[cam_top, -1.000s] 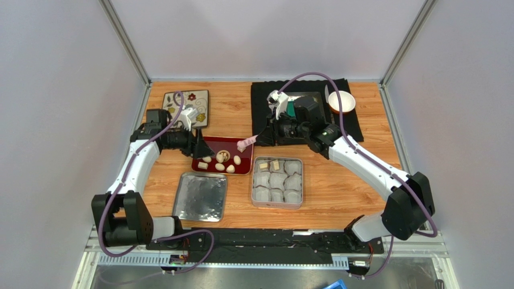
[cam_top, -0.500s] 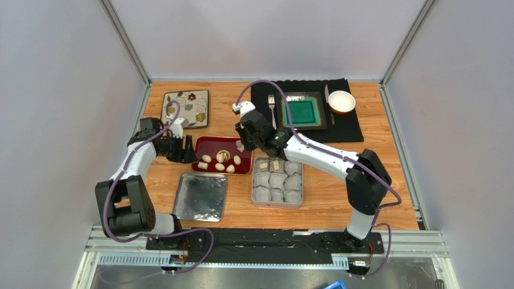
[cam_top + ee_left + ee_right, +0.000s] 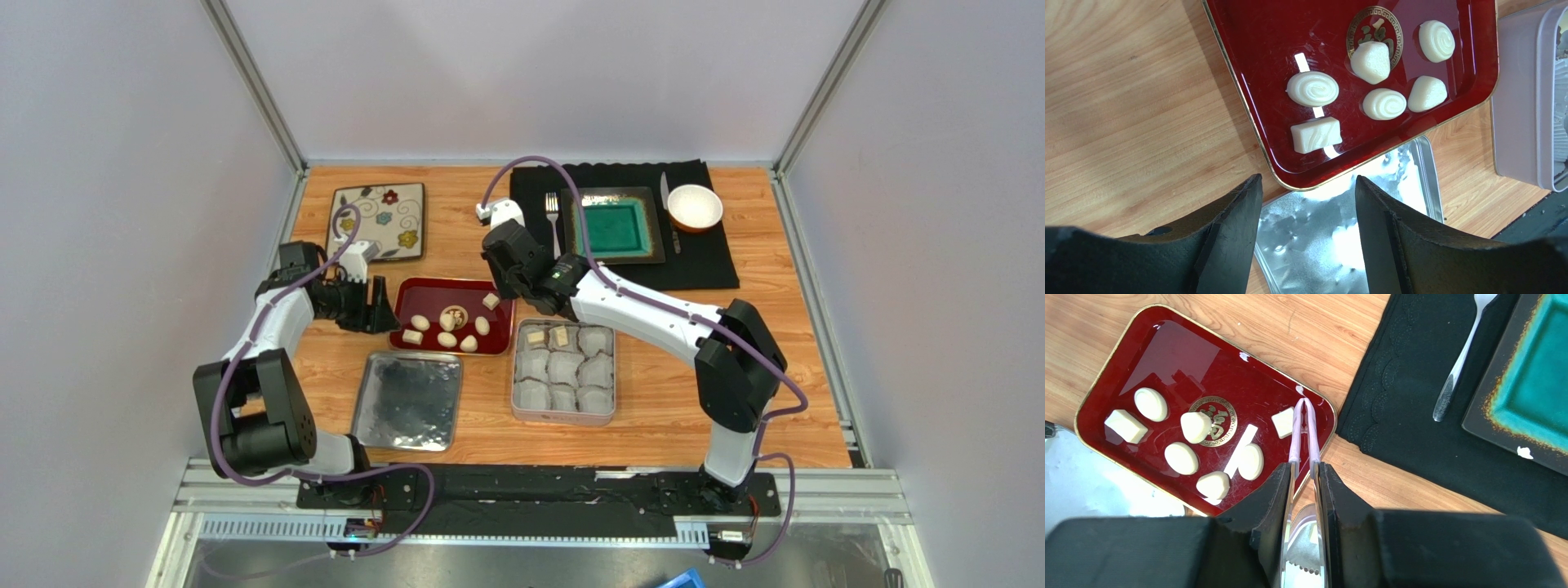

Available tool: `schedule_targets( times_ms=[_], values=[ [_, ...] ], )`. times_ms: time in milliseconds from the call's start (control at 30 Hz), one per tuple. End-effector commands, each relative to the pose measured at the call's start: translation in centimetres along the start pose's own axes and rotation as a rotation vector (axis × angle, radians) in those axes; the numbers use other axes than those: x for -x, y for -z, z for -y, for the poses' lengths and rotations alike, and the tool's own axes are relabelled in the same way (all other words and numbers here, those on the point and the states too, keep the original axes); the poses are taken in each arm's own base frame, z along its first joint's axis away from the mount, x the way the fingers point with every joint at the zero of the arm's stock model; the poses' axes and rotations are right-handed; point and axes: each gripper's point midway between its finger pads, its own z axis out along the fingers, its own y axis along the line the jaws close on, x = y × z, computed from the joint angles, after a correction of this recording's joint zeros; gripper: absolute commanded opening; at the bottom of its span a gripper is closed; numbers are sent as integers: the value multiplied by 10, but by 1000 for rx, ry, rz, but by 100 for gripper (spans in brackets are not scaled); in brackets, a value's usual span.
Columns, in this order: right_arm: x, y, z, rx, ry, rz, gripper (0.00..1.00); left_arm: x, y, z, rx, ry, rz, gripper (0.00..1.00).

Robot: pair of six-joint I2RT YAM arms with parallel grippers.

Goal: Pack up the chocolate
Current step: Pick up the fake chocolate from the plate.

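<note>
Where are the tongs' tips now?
Right wrist view: the tongs, held by the right gripper, end over the right corner of the red tray, beside a square chocolate.

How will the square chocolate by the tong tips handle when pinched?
Flat sides on the square chocolate should give the tongs a decent pinch; unlikely to roll. Glossy red tray looks slick, so it may skate if nudged.

light: bright, even, from overhead | shadows: soft, faint on the surface (image 3: 687, 404) | glare: white streaks on the glossy red tray (image 3: 1247, 49), blown-out patches on the metal tray (image 3: 1303, 245) | focus: top view crisp; left hand (image 3: 1308, 190) and right hand (image 3: 1304, 471) close-up, flat black, slightly soft | distortion: mild at wrist-view edges
</note>
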Motion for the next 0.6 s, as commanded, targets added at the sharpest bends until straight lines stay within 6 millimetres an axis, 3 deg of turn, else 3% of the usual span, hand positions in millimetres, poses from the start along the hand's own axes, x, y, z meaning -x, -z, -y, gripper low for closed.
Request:
schedule_targets(
  times_ms=[0,567],
  values=[
    [23,6,-13,34,-45,60,0,3,0,1,-21,-34,19,65],
    [15,4,-23,61,-68,40,2,-1,-2,1,-26,-49,12,65]
  ],
)
